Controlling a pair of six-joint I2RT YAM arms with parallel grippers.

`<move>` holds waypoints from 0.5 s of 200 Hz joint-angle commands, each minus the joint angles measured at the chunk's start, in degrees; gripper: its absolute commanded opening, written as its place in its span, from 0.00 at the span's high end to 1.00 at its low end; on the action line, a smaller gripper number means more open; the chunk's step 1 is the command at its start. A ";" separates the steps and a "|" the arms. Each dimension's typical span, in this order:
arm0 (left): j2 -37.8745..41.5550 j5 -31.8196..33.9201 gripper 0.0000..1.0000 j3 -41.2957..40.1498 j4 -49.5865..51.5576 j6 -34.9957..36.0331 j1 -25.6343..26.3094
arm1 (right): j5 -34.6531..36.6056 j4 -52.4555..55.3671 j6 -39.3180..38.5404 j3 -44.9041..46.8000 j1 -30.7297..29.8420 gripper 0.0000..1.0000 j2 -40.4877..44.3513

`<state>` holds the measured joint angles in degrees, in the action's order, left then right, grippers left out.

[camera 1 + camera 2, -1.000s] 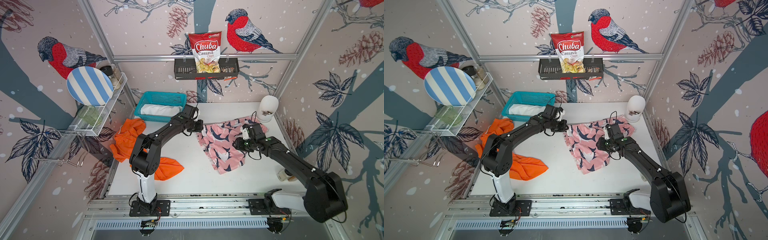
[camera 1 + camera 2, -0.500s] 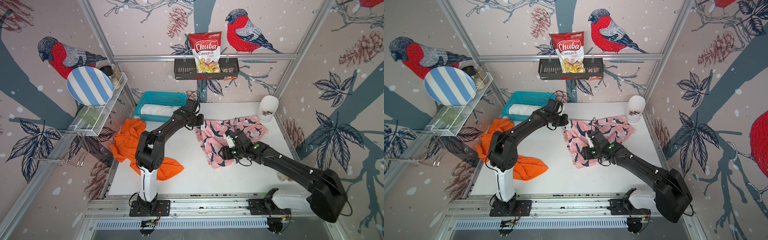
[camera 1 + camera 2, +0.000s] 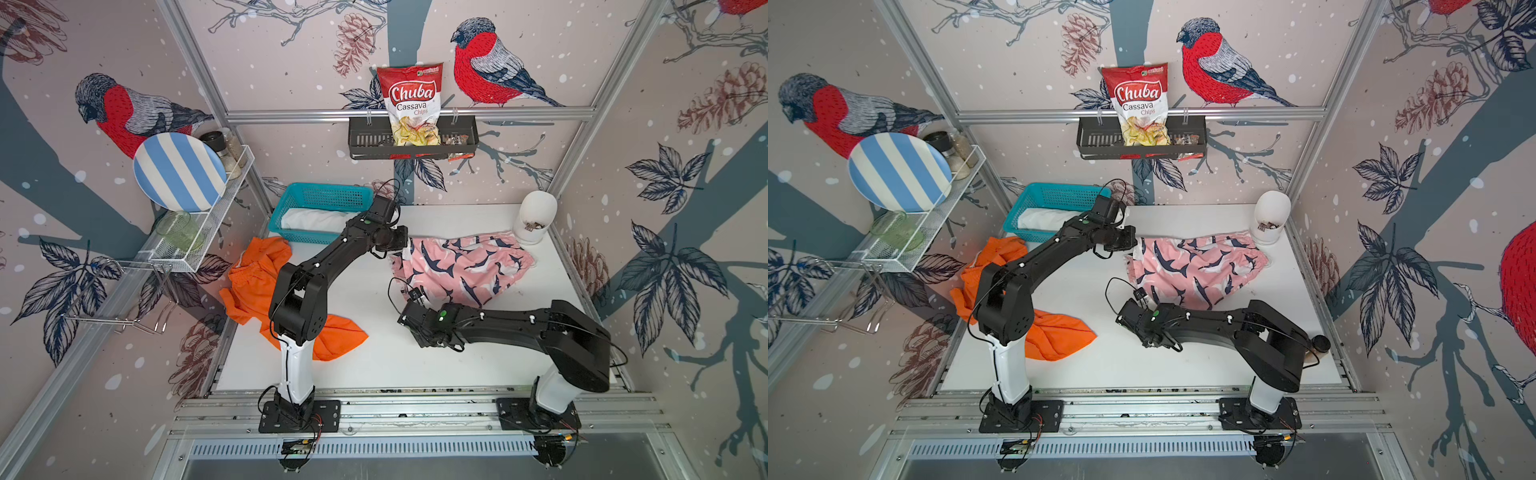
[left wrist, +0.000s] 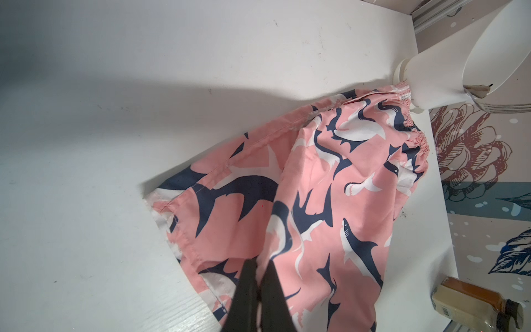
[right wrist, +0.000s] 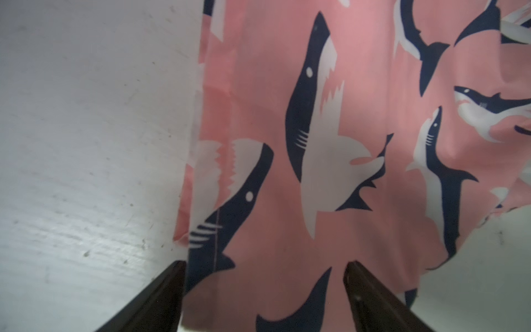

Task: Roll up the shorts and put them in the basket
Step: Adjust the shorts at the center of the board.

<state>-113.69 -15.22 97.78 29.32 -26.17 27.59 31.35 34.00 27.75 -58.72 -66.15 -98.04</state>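
Pale pink walls show red and grey birds, pine cones and dark leaves. Shiny silver metal bars run along the corners and the back. A flat white desk lies below. A white wire shelf hangs on a side wall, a black metal basket shelf on the back bar.

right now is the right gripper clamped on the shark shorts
No, the right gripper shows its fingers spread wide in the right wrist view, the shark shorts lying loose between them.
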 commanded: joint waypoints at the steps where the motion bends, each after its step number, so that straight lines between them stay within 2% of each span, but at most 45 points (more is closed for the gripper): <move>1: 0.84 0.17 1.00 1.13 1.47 0.54 0.08 | 6.87 5.17 2.87 -1.02 -0.21 0.20 0.36; 24: 0.59 1.01 1.00 3.22 2.81 1.10 0.00 | 3.85 5.84 2.88 1.26 0.11 0.30 6.48; 32: 0.21 1.28 1.00 4.28 3.35 1.31 -0.08 | 2.07 5.81 2.54 2.19 0.96 0.38 8.65; 62: -2.22 1.05 1.00 9.04 5.14 1.73 -0.68 | -0.70 5.47 1.38 4.71 6.09 1.00 13.51; 82: -4.51 1.48 1.00 13.72 6.46 2.14 -1.03 | -3.83 4.03 -0.58 2.70 9.28 1.00 16.53; 100: -7.29 3.43 1.00 18.38 8.16 2.54 -1.63 | -11.92 -0.17 -2.57 0.66 11.56 1.00 18.72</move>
<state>-118.54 -14.72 111.31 35.24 -25.10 26.83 28.84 38.04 28.25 -55.94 -56.60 -81.60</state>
